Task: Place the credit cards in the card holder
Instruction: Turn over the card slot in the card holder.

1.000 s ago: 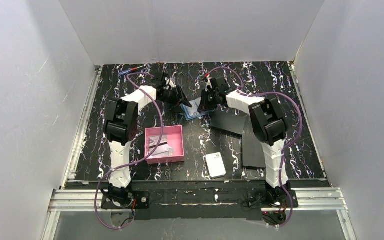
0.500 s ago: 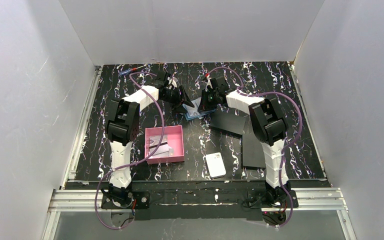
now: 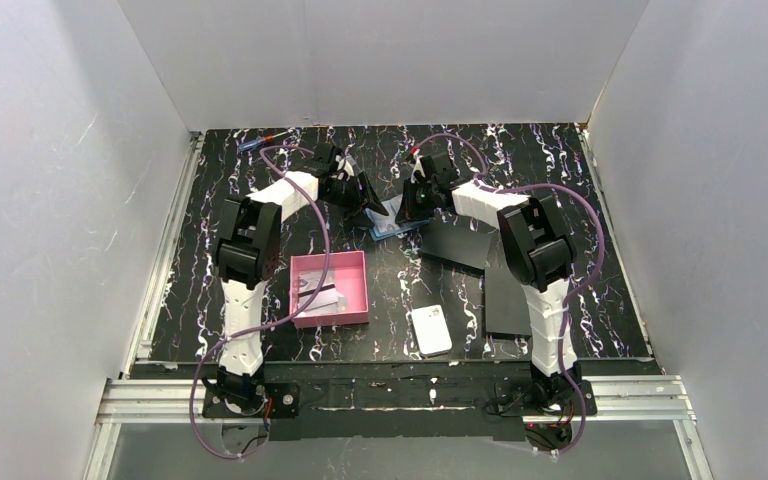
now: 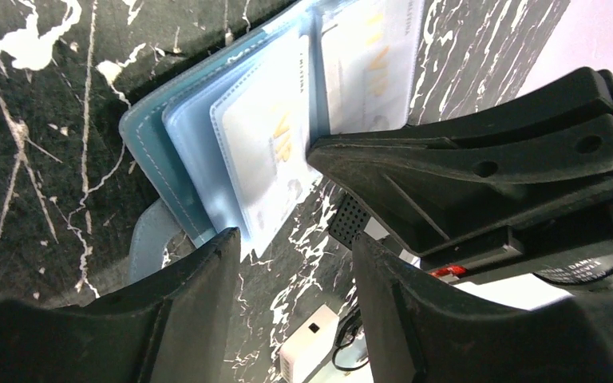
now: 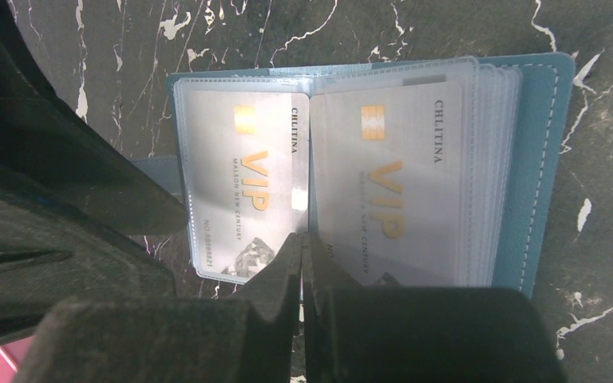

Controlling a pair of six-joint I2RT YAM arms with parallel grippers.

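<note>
Right wrist, credit cards [image 5: 243,175] marked "VIP", "CHLITINA"

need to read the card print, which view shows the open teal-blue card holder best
Right wrist: the teal-blue fold-over card holder lies almost square-on, both pale VIP cards legible in its clear sleeves. Left wrist sees it at a slant, partly hidden. Top external shows only a small blue patch.

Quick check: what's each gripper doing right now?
Left gripper: open, holding nothing, beside the card holder.
Right gripper: closed, tips at the card holder's centre fold, nothing visibly gripped.
</note>
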